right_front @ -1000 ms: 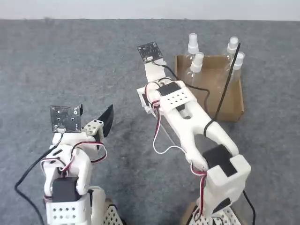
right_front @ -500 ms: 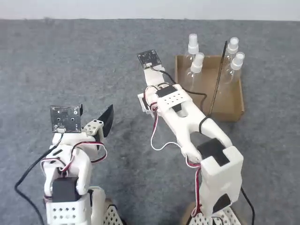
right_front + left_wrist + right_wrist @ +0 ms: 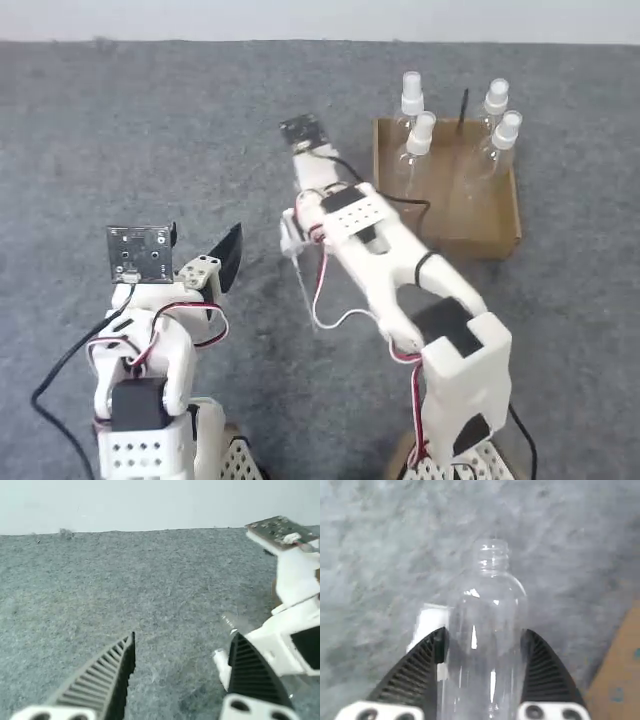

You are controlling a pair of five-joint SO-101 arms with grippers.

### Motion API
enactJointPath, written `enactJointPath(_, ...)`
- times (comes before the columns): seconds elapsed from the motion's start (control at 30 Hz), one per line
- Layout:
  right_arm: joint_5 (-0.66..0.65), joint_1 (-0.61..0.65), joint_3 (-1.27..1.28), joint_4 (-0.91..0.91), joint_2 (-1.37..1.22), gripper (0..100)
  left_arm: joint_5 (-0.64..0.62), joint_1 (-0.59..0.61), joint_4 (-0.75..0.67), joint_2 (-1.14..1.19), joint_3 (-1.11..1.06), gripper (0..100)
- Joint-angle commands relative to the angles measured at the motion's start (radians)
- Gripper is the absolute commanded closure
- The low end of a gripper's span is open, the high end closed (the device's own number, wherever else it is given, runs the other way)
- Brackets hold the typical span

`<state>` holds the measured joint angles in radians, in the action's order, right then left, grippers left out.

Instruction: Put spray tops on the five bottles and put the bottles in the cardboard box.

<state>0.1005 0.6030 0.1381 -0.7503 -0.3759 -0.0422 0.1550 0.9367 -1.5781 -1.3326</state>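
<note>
Here the right pincer (image 3: 484, 636) pinches the uncapped bottle (image 3: 487, 595) mid-body; light, thin-walled, slick, it likely dents if squeezed. The left pincer (image 3: 185, 641) stands spread.

We see four clear bottles (image 3: 408, 168) standing upright in the cardboard box (image 3: 497, 238), each capped with a white spray top (image 3: 508, 128). They stand in two pairs, one pair near each side wall, toward the far part of the box. The box is shallow, brown and open-topped, and rests flat on the grey carpet (image 3: 150, 130). The fifth bottle (image 3: 487, 605) is outside the box. It is clear and uncapped, with its threaded neck open, and the right gripper (image 3: 484, 635) clamps its body. Just beside it on the carpet lies a loose spray top (image 3: 427, 625), also white; we cannot tell whether the two touch.
</note>
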Motion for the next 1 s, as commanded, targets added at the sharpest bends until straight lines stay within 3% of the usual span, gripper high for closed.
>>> enactJointPath(0.0, 0.009, 0.064, -0.041, -0.064, 0.054, 91.9, -0.012, -0.003, -0.006, -0.009, 0.039, 72)
enactJointPath(0.27, 0.149, 0.051, -0.035, -0.119, 0.074, 91.9, -0.012, -0.003, -0.006, -0.009, 0.039, 72)
enactJointPath(0.4, 0.152, 0.050, -0.040, -0.179, 0.074, 91.9, -0.012, -0.003, -0.005, -0.011, 0.039, 72)
enactJointPath(0.73, -0.083, 0.048, -0.054, -0.460, 0.274, 91.9, -0.012, -0.003, -0.005, -0.009, 0.038, 72)
enactJointPath(0.97, -0.184, -0.047, -0.054, -0.668, 0.449, 91.9, -0.012, -0.026, 0.000, -0.008, 0.038, 72)
